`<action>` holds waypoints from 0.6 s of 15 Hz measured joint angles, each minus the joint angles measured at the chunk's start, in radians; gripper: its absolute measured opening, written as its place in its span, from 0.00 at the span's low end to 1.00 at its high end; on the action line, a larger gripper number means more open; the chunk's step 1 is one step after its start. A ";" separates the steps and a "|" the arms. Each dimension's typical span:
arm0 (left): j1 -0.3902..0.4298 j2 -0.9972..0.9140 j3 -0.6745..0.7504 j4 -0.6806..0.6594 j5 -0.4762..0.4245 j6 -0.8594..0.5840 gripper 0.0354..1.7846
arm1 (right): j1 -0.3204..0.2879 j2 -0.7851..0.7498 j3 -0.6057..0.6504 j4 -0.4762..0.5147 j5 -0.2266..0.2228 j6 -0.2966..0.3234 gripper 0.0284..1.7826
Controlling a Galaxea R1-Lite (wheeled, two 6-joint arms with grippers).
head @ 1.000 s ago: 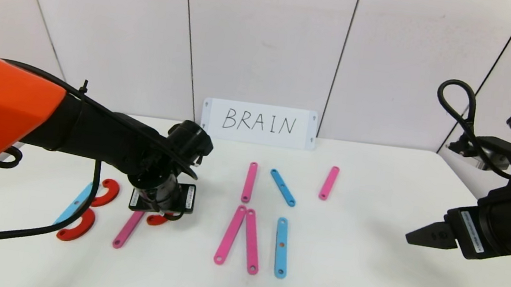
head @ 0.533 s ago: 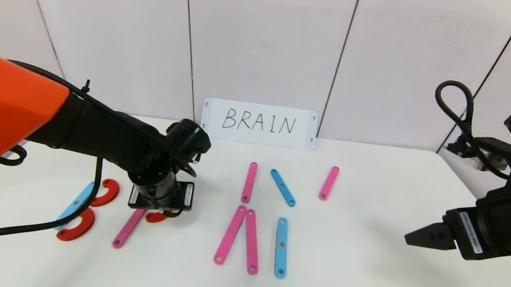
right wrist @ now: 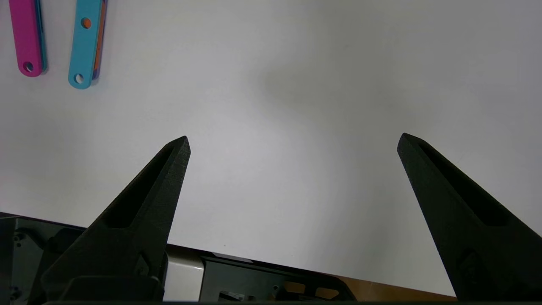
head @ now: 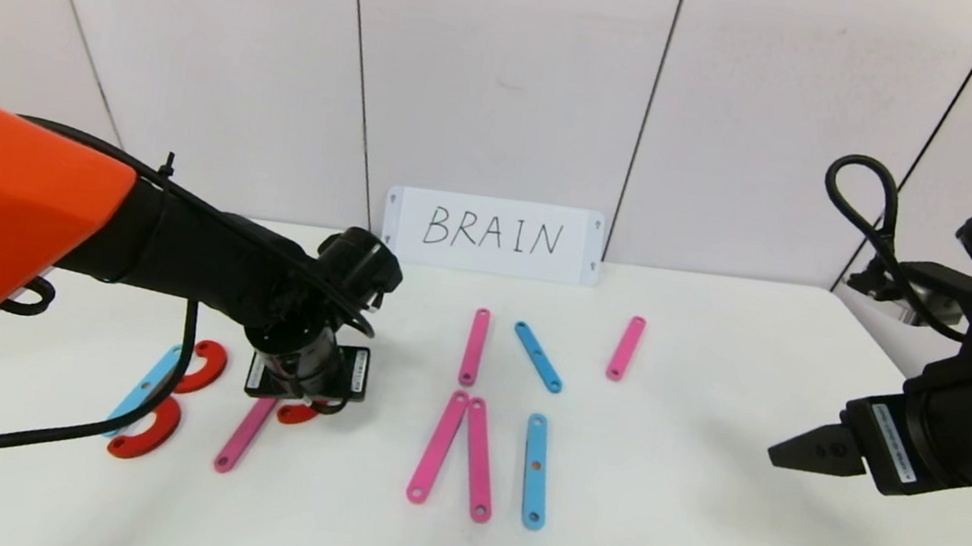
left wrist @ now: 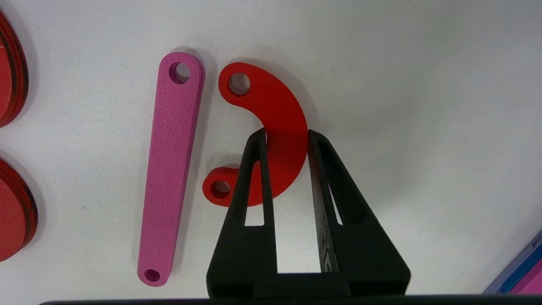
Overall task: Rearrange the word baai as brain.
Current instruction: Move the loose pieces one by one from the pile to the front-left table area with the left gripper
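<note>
Head view: left gripper [head: 305,399] low at left-centre, over flat red plastic half-ring [head: 297,415]; three red half-rings, five pink holed strips, three light-blue strips counted on white table [head: 694,540]; right gripper [head: 817,448] hovers at right edge.
Left wrist view: black fingers [left wrist: 258,169] clenched on red half-ring, pink strip [left wrist: 169,169] just beside.
Right wrist view: jaws spread wide, grasping nothing; one pink, one blue strip end upper left.

Head camera overlooks the whole table [head: 694,540]; both wrist cameras look closely down onto it.
</note>
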State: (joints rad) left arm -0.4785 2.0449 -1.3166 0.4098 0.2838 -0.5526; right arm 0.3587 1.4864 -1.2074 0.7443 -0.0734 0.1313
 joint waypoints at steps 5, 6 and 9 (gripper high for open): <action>0.001 0.000 0.000 0.002 0.000 0.000 0.19 | 0.002 0.002 0.000 0.000 0.000 0.000 0.96; 0.001 0.000 0.000 0.003 0.000 -0.001 0.24 | 0.003 0.003 0.000 0.000 0.000 -0.001 0.96; 0.000 0.000 0.001 0.002 0.001 0.001 0.47 | 0.003 0.003 0.003 0.000 0.000 0.000 0.96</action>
State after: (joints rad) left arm -0.4789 2.0451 -1.3157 0.4121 0.2847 -0.5513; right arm 0.3617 1.4894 -1.2045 0.7440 -0.0734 0.1309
